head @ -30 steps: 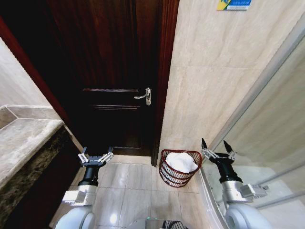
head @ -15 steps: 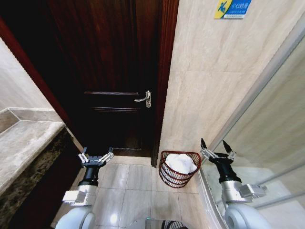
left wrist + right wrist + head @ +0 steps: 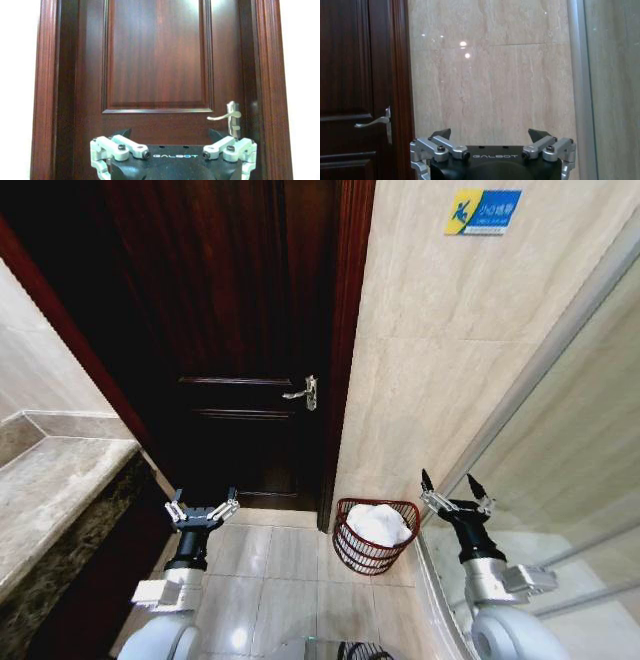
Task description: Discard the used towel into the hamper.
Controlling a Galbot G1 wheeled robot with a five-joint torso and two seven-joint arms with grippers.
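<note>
Your head camera has tilted up while both arms hold: left gripper (image 3: 201, 511) and right gripper (image 3: 455, 495) gape empty low in frame, towel (image 3: 379, 523) already in the hamper (image 3: 352, 551), so driving forward risks knocking it.

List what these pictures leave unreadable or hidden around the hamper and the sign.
- Hamper, head view: the white towel hides its inside.
- Blue wall sign, head view: lettering too small to read.
- Counter, head view: cut off by the picture's left edge.

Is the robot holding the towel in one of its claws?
No. Both the left gripper and the right gripper are open and empty, and the white towel lies in the hamper.
</note>
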